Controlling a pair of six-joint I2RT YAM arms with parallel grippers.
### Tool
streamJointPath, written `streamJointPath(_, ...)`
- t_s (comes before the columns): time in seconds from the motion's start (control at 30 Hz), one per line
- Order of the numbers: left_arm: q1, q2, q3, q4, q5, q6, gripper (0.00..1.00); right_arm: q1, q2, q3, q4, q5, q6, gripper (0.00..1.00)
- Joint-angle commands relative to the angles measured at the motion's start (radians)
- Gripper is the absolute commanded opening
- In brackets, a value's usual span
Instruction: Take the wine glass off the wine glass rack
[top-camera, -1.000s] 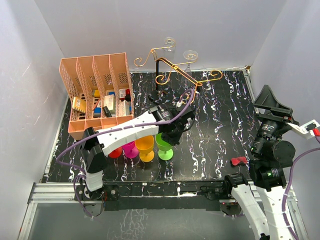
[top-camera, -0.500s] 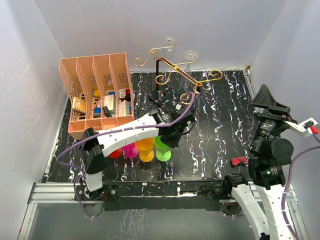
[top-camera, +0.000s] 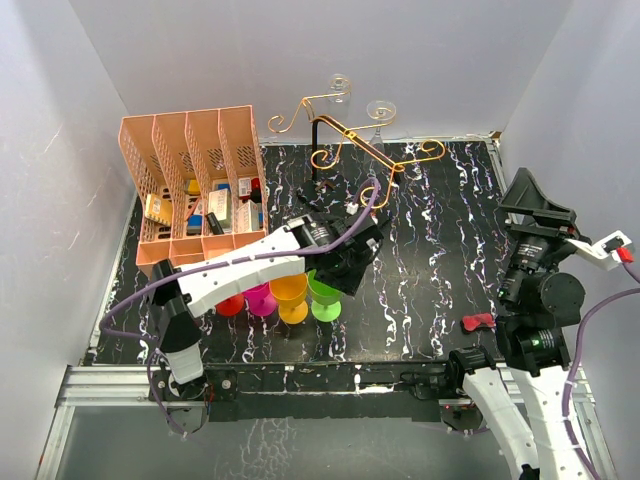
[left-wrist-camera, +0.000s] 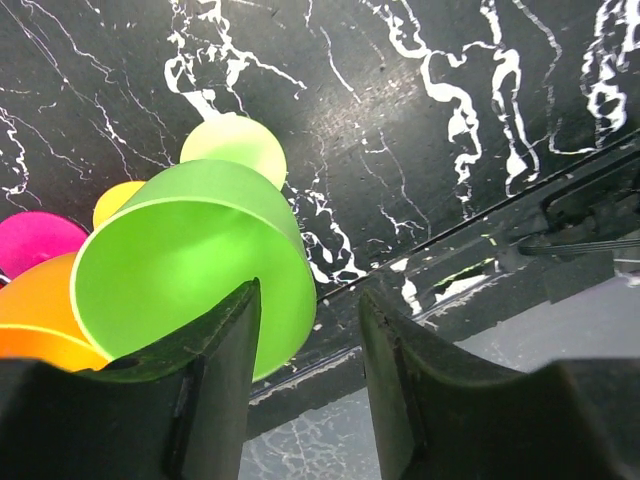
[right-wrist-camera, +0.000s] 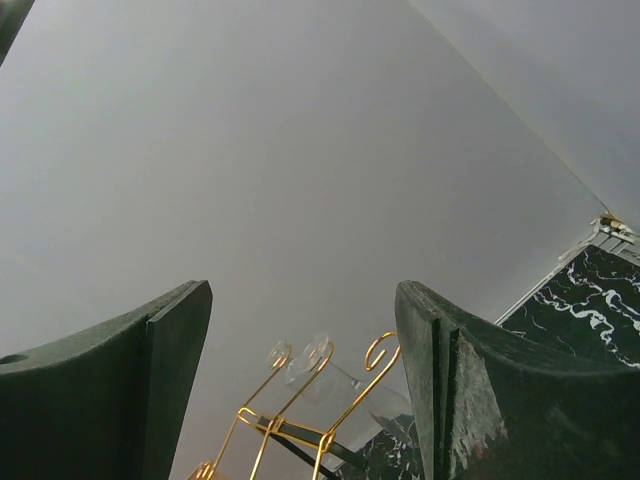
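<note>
The green glass (top-camera: 322, 297) stands on the table (top-camera: 440, 250), at 6 o'clock from the rack (top-camera: 345, 135), with the left gripper (left-wrist-camera: 308, 310) parted beside it. A clear glass (top-camera: 380, 108) hangs at the rack's 1 o'clock. The right gripper (right-wrist-camera: 303, 290) gapes empty.

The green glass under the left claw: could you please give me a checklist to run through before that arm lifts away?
1. The green glass stands on the table: ok.
2. The left claw has its jaws apart, with a gap at one finger: ok.
3. The other finger is clear of the bowl: cannot tell.
4. The orange glass is apart from the green one: cannot tell.
5. The right claw is open and empty: ok.
6. The wine glass rack is emptied: not ok, a clear glass hangs there.
</note>
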Motion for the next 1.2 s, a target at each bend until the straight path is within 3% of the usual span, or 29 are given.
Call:
streamJointPath(0.0,-0.006,-0.109,0.023,0.034,-0.002,0.032,0.46,0.008,0.024,0.018,0.002,-0.020,0.008,0.79)
streamJointPath(0.23,0.011,-0.198,0.082,0.139,-0.045,0.134,0.72,0.008,0.071,0.048,-0.025,-0.089,0.057,0.78)
streamJointPath(0.47,0.144,-0.371,0.075,0.343,-0.089,0.223,0.96,0.007,0.138,0.131,-0.108,-0.160,0.079,0.77)
streamJointPath(0.63,0.244,-0.505,-0.065,0.615,-0.126,0.332,0.97,0.007,0.208,0.165,-0.108,-0.302,0.091,0.76)
streamJointPath(0.9,0.356,-0.536,-0.215,0.840,-0.230,0.504,0.97,0.007,0.452,0.347,-0.135,-0.533,0.061,0.79)
streamJointPath(1.17,0.597,-0.534,-0.387,0.930,0.004,0.419,0.97,0.007,0.736,0.563,-0.188,-0.652,0.010,0.78)
